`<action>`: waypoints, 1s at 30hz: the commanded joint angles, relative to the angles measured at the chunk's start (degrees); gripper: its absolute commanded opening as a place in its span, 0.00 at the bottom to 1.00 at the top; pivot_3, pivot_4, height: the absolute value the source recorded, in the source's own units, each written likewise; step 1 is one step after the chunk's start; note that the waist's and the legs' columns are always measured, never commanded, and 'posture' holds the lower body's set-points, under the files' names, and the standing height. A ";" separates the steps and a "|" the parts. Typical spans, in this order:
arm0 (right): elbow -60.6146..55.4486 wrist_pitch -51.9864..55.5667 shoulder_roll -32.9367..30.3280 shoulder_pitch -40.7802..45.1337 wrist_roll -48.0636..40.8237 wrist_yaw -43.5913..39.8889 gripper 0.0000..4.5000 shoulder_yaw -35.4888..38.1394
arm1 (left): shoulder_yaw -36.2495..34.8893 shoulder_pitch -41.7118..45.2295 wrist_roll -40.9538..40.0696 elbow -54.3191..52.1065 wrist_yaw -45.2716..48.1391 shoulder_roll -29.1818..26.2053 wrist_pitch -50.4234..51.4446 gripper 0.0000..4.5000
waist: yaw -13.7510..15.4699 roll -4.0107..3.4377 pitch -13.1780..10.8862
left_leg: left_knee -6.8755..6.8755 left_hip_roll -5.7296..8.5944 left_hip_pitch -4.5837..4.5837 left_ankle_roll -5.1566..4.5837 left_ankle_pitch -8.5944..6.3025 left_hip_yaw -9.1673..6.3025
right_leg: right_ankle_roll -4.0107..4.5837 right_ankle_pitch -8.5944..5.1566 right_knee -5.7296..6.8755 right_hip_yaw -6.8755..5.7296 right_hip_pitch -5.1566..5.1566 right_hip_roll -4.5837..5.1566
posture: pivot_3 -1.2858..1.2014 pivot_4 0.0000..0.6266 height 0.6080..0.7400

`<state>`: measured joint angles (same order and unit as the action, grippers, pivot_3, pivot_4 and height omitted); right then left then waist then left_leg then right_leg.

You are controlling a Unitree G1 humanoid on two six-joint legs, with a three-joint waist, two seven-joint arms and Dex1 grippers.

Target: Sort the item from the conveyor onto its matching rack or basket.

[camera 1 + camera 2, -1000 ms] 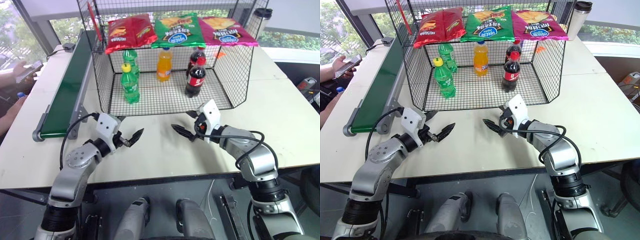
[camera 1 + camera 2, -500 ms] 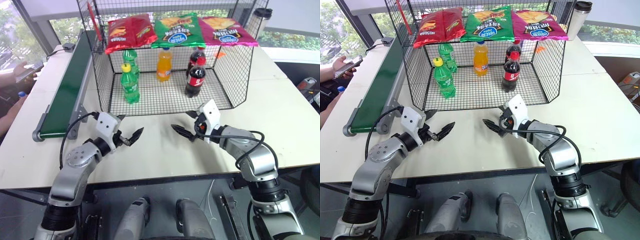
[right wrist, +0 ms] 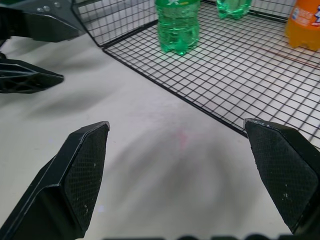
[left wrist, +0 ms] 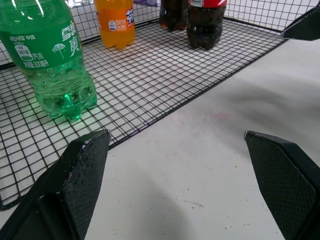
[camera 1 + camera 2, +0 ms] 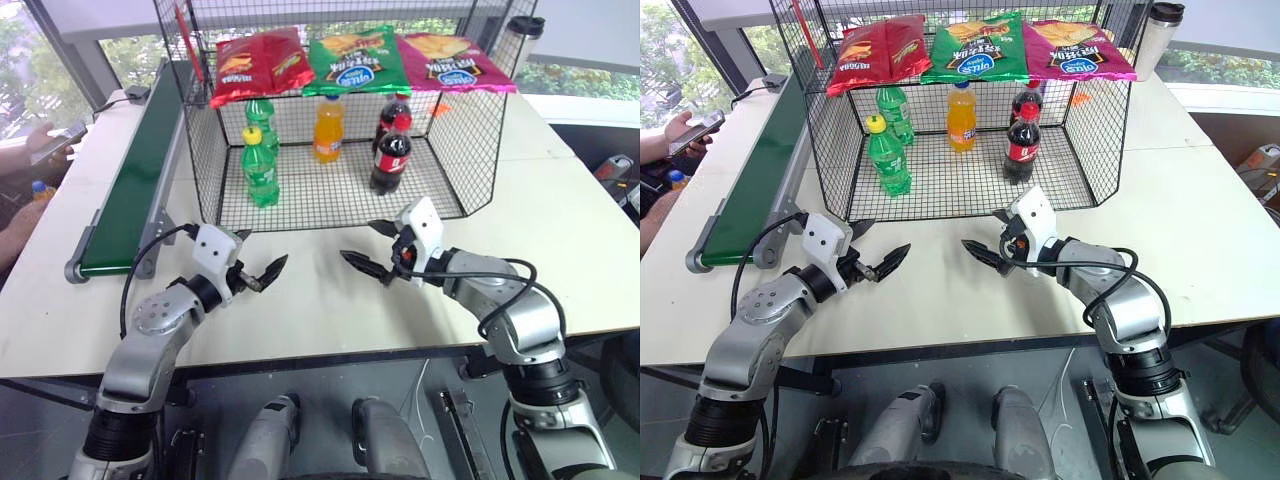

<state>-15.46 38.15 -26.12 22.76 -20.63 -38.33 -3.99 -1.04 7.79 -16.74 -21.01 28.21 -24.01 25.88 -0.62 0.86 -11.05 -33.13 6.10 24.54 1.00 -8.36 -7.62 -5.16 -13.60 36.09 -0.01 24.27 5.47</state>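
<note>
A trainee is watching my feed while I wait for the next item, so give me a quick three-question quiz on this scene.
1. True or false: the conveyor has a bottle on its belt.
2. How many green bottles stand in the basket?
3. The jaws of the left gripper and right gripper are: A) both open and empty; B) both shut on bottles; C) one open, one shut.

Key: 1 false; 2 two; 3 A.
</note>
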 commanded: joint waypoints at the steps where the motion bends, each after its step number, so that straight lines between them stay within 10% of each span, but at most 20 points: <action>1: -3.00 -0.45 -0.72 0.35 -1.14 -0.81 0.99 0.54 | -0.52 0.99 -0.39 -2.19 -0.29 -0.01 -0.17 1.00 | 0.01 0.00 0.00 | 0.00 0.00 0.00 0.00 0.00 0.00 | 0.00 0.00 0.00 0.00 0.00 0.00 | 0.52 0.24 0.99; 10: -5.94 0.46 -0.80 2.41 -4.27 -4.64 0.99 -0.79 | -3.79 -0.66 -2.51 -7.15 -1.98 -0.63 2.60 1.00 | -0.07 0.00 0.00 | 0.01 0.00 0.05 -0.01 -0.01 0.00 | 0.00 0.00 -0.02 0.00 0.03 0.01 | 0.52 0.24 0.99; 30: -4.16 0.09 1.23 10.95 -6.84 -9.76 0.99 -3.77 | -38.96 -6.56 -16.07 -4.44 -6.66 -8.72 11.60 1.00 | -0.12 0.01 -0.01 | 0.06 -0.02 0.06 0.01 -0.02 -0.03 | 0.01 -0.01 -0.06 -0.03 0.09 0.01 | 0.52 0.24 0.99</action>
<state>-19.04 39.39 -25.52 32.27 -26.40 -47.76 -7.87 -37.58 1.47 -31.73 -25.06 21.79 -31.99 37.47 -0.74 0.87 -11.06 -33.07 6.08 24.60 1.01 -8.38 -7.65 -5.15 -13.61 36.03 -0.04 24.36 5.48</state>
